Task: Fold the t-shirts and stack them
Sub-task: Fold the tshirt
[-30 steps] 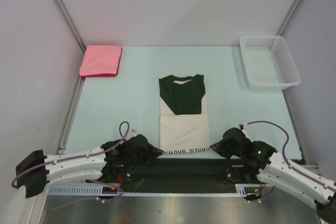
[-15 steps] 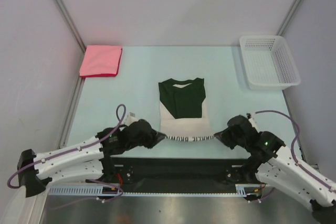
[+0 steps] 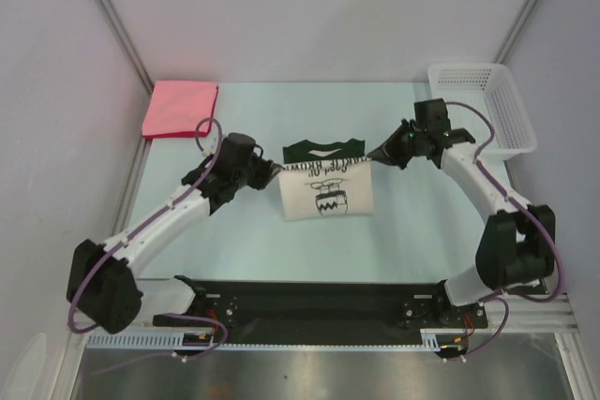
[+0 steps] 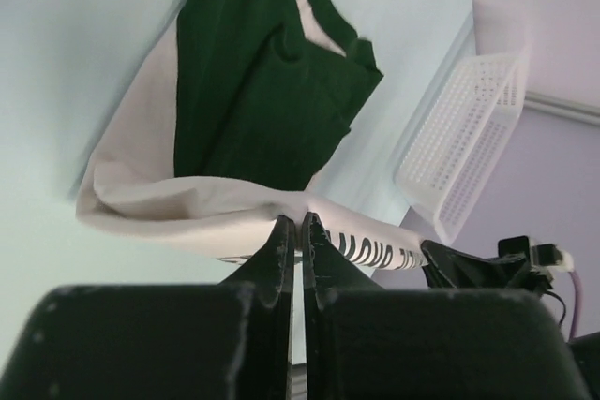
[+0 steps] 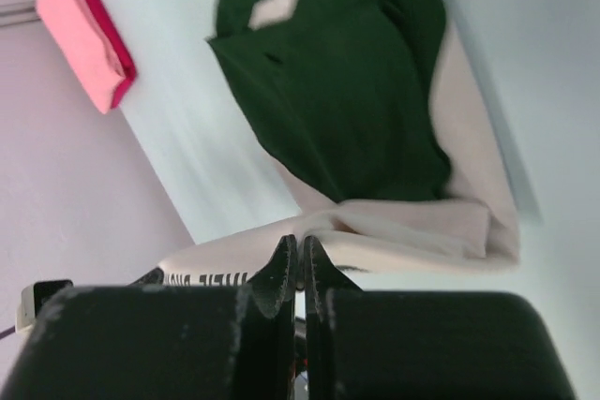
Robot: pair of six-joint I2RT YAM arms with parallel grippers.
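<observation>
The left fingers (image 4: pixel 277 255) and right fingers (image 5: pixel 279 269) are each clamped on a hem corner of the shirt (image 3: pixel 326 196), which lies mid-desk (image 3: pixel 187 231) with its hem lifted over toward the collar. Uneven travel would skew the fold, and pulling too far could drag the lower layer.

A shirt (image 3: pixel 326 192) lies in the middle of the surface (image 3: pixel 234 236), its near half doubled back over its far half, with the collar end showing behind the turned-over edge. The left tool (image 3: pixel 275 169) pinches that edge at its left corner and the right tool (image 3: pixel 372 158) pinches it at its right corner, so the shirt sits between them. A second shirt (image 3: pixel 180 108) lies in the far left corner, well apart. A basket (image 3: pixel 481 110) stands in the far right corner, just behind the right tool.
</observation>
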